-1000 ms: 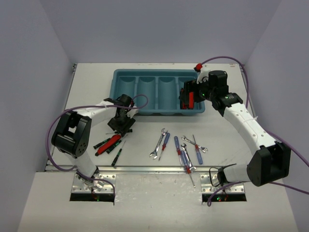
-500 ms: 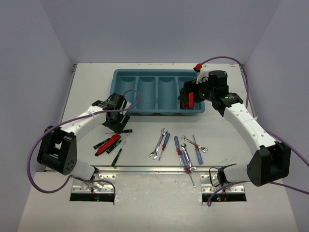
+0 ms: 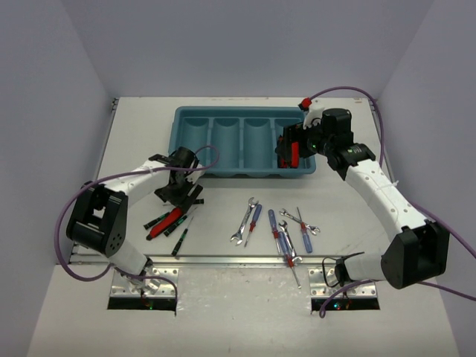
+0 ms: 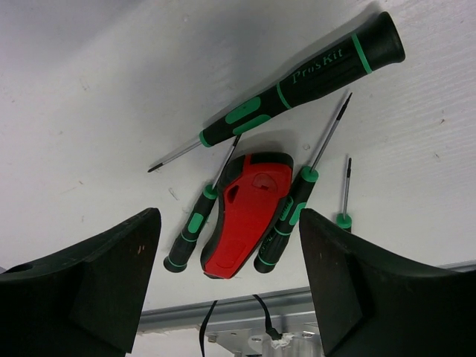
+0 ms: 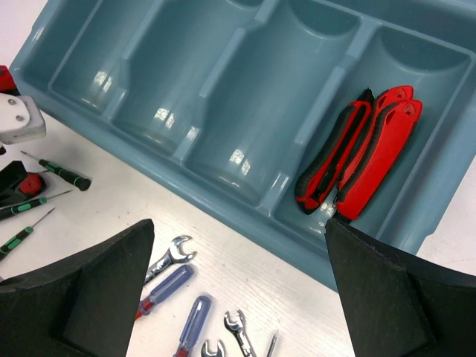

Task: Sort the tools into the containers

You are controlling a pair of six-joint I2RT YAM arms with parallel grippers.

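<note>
The open, empty left gripper (image 4: 229,223) hovers over a stiff, probably heavy red utility knife, best pinched across the body.

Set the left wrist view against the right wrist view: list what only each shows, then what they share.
Only the left wrist view: the ProsKit lettering on the largest screwdriver, the red-and-black utility knife on the table seen plainly, the open left hand. Only the right wrist view: the teal tray, utility knives in its end compartment, wrenches, blue-handled screwdrivers, the open right hand. Both: the white table and thin black-and-green screwdrivers on it.
</note>
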